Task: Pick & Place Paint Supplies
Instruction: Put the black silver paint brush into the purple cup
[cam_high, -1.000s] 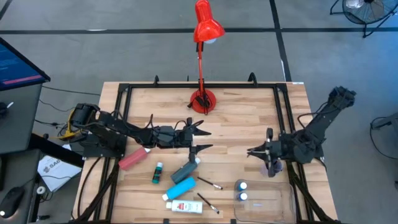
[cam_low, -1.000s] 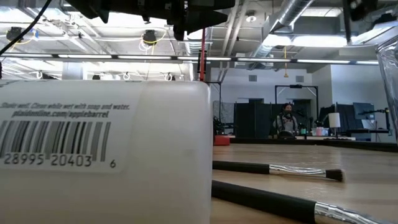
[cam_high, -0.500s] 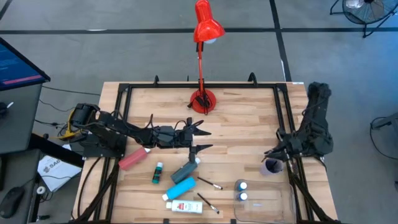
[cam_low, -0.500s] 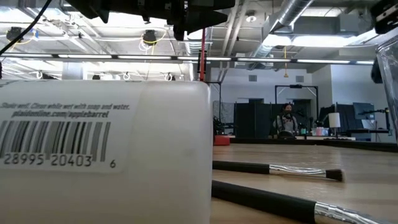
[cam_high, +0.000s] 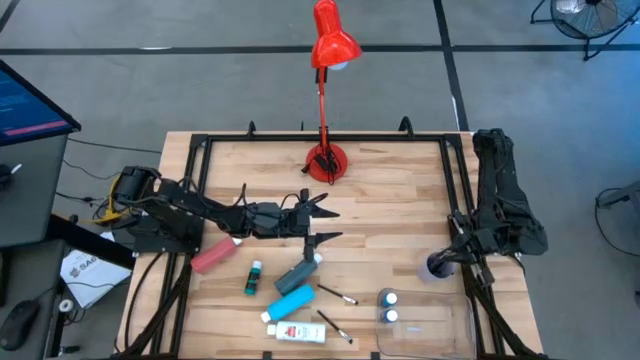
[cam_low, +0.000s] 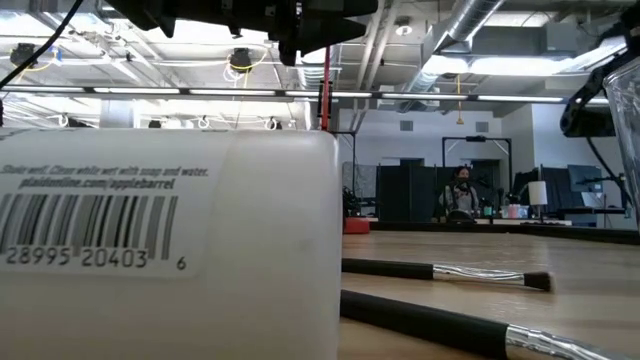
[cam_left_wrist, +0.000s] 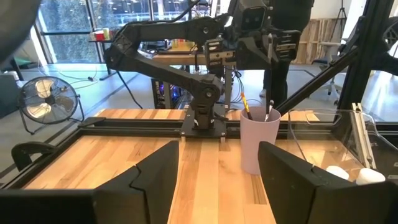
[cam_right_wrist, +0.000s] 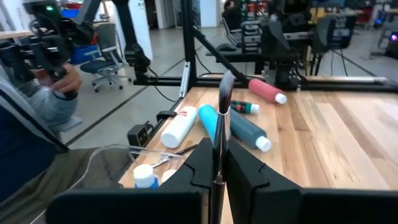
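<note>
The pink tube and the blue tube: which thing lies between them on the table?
In the high view, a small green bottle lies between the pink tube and the blue tube.

Wooden counter (cam_high: 390, 215), light planks, black metal frame around its edge. Red desk lamp (cam_high: 327, 45): round base on the counter's far middle, thin stem, shade hanging beyond the far edge. Lilac cup (cam_high: 437, 266) upright near the right edge; also in the left wrist view (cam_left_wrist: 258, 142). Clear plastic tray (cam_high: 440, 318) at the near right corner, just beside the cup. Off the counter: monitor (cam_high: 28, 100) at left, floor fan (cam_high: 578, 12) far right. Person (cam_low: 462, 190) seated far back in the room.
</note>
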